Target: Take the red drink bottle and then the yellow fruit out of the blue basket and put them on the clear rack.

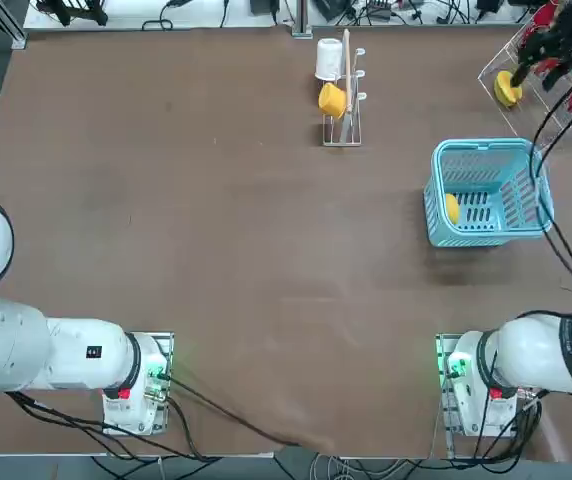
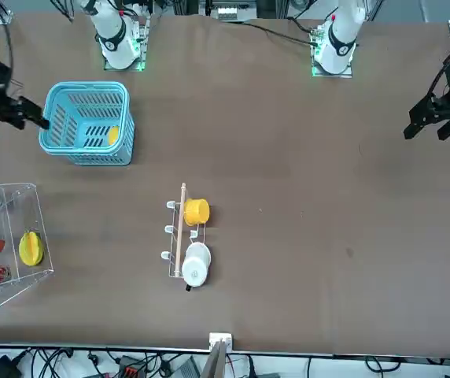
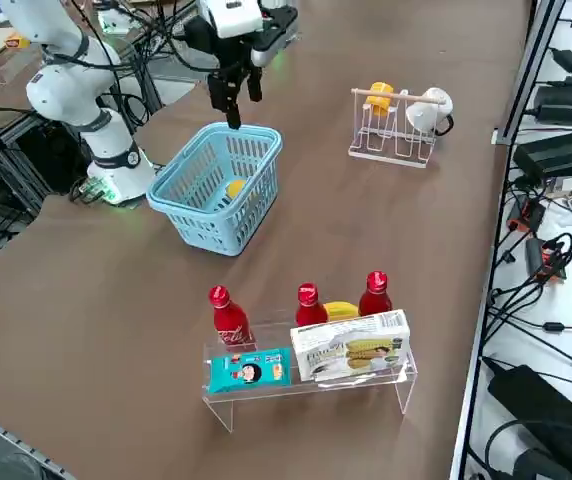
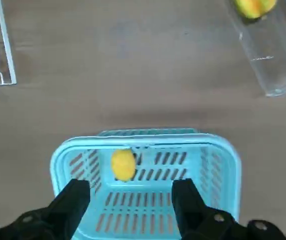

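Top view: brown table [image 1: 216, 250], cables along edges; right gripper [image 3: 234, 105] fingers spread above blue basket [image 3: 201, 215].

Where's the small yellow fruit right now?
The yellow fruit lies inside the blue basket, near its left wall in the top view, and the open right gripper hangs above the basket.

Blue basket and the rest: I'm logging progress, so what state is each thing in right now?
blue basket: upright, holding only the yellow fruit
yellow fruit: lying on the basket floor
clear rack: standing, three red bottles and a larger yellow fruit on it
right pincer: open, empty, above the basket
yellow cup: hung on the wire stand
white cup: hung on the wire stand
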Available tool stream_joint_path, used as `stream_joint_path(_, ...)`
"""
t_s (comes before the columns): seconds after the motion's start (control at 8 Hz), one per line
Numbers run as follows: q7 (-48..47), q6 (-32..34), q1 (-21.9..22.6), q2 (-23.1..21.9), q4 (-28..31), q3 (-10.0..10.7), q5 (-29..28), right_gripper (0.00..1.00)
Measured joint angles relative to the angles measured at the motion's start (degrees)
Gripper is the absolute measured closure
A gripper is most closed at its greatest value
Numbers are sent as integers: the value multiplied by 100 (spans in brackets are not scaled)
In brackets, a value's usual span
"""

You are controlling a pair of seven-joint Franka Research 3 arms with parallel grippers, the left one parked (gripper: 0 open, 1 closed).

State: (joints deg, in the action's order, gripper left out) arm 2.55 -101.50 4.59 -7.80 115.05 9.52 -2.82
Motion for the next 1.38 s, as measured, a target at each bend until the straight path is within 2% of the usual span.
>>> stream_joint_path(0.62, -206, -634, 783, -144, 1124, -8, 1, 0)
stream_joint_path(1.38, -89, -1132, 865, -304, 1947, 2, 14, 0)
